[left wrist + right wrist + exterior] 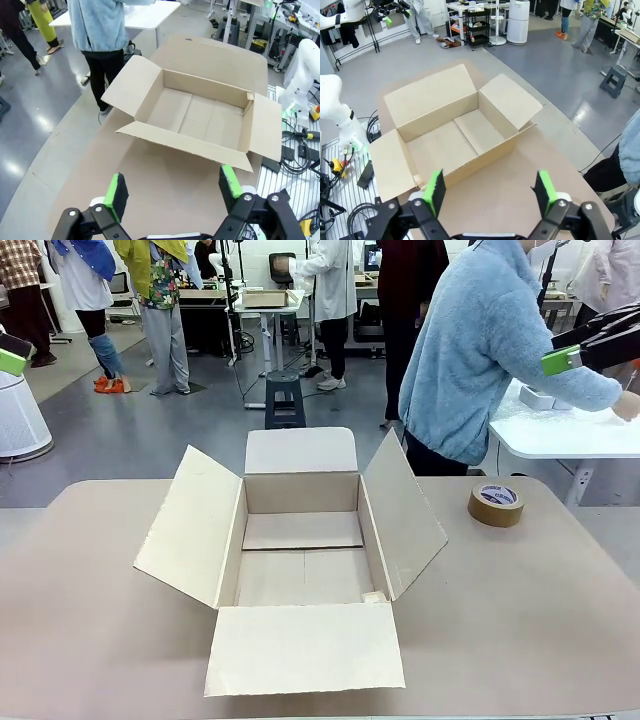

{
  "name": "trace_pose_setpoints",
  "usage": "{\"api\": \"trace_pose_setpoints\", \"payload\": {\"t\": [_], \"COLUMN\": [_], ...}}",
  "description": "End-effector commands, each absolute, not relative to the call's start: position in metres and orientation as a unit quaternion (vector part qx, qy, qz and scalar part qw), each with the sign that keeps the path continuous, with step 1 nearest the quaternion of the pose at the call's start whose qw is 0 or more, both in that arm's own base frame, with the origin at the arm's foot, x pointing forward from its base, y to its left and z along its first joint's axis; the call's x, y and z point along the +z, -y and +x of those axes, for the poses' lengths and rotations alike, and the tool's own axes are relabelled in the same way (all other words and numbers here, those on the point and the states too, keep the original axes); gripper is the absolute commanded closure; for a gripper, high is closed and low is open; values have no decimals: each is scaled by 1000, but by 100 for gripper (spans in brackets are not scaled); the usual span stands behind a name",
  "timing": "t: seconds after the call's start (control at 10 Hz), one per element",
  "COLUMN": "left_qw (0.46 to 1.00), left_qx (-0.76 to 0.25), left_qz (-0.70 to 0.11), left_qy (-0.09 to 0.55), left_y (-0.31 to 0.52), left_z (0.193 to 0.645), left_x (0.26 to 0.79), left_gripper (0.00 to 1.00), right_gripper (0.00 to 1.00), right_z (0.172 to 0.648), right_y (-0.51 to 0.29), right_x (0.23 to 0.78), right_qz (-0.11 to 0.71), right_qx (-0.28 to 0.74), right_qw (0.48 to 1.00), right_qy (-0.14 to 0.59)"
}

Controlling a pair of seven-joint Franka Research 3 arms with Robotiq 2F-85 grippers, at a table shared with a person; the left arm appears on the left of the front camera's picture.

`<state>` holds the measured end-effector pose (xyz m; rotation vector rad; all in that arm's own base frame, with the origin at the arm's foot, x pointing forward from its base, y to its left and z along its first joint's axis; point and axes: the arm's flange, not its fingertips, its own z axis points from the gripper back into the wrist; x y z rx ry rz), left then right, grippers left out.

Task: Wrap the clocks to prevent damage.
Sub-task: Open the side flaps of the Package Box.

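Box is found open and empty on table — wrapping judged not begun — left fingers, right fingers spread wide, nothing held.

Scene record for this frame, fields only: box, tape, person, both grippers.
box: brown cardboard box, mid-table, all four flaps open
tape: brown packing tape roll, flat on beige table, right of box
person: light blue fleece, far side, reaching to white side table
left gripper: open, above table
right gripper: open, above table
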<state>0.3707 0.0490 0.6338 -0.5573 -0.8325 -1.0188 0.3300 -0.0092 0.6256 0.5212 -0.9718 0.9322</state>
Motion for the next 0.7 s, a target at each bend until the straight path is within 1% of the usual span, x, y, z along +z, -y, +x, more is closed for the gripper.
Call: {"api": "trace_pose_setpoints", "payload": {"t": [0.0,0.1,0.2,0.3,0.4,0.5,0.6], "left_qw": [745,744,745,744,744,747,745], "left_qx": [-469,-472,-473,-471,-472,-467,-467], "left_qz": [-276,-276,-277,-281,-282,-281,-283], "left_qy": [385,383,381,380,379,382,382], "left_y": [-54,-53,-55,-57,-58,-59,-58], "left_z": [370,370,369,371,371,370,372], "left_x": [638,640,639,641,642,642,643], "left_gripper": [58,100,63,100,100,100,100], "right_gripper": [59,100,100,100,86,96,100], "right_z": [326,325,324,324,324,325,325], "right_y": [16,17,17,18,19,21,22], "right_x": [629,630,632,634,635,635,634], "right_qz": [247,246,244,245,246,250,253], "right_qx": [429,429,432,430,427,422,419], "right_qw": [743,743,743,742,742,744,744], "right_qy": [451,451,449,452,454,454,455]}}
